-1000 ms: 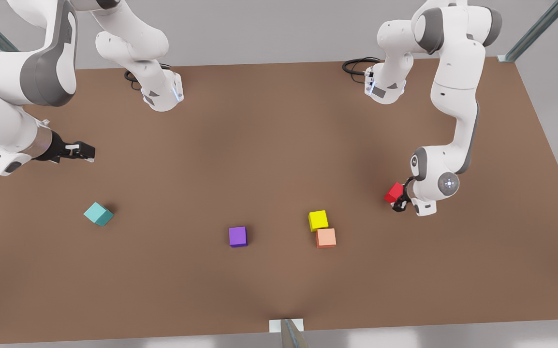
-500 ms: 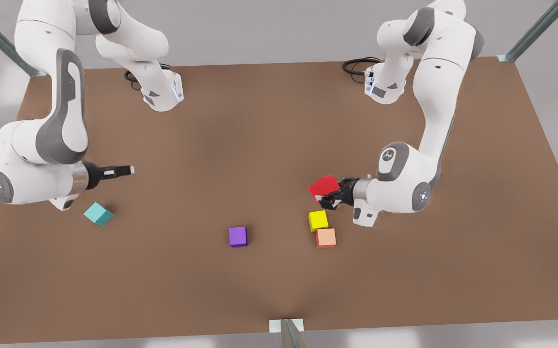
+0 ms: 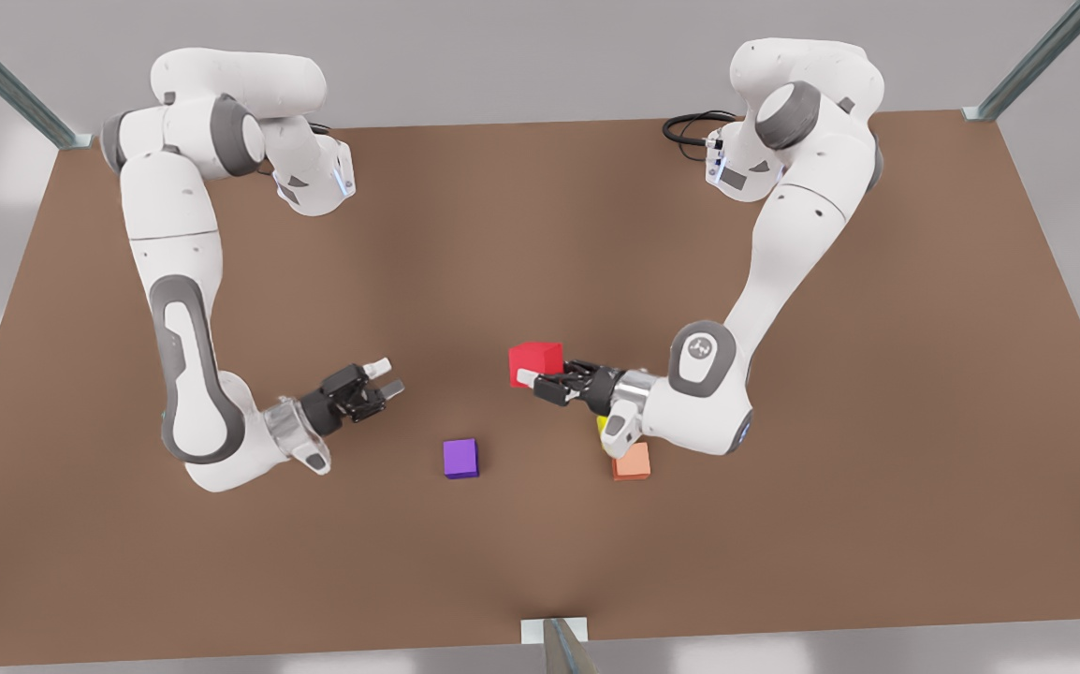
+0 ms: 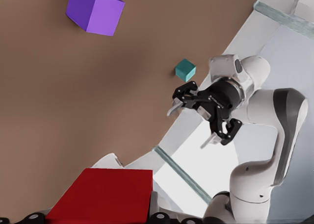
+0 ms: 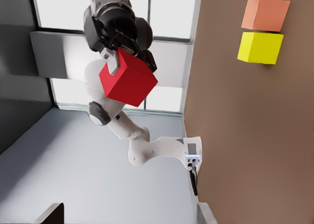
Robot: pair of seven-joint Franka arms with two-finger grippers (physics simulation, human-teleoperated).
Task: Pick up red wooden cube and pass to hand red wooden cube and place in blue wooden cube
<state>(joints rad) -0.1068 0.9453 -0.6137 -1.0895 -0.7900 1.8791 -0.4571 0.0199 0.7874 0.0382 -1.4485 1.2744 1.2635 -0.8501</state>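
The red wooden cube hangs above the middle of the table with my left gripper shut on it; that arm reaches in from the front view's right. The left wrist view shows the cube close up between the fingers. My right gripper is open and empty, facing the cube from the front view's left, a short gap away. It also appears far off in the left wrist view. The blue wooden cube is teal and rests on the table behind the right arm, which hides it in the front view.
A purple cube lies on the brown table below the gap between the grippers. A peach-orange cube and a yellow cube sit together under the left arm's wrist. Both arm bases stand at the table's far edge.
My left gripper carried the red cube toward the table's middle, to the front view's left. My right arm swung in toward the middle and now covers the teal cube in the front view.
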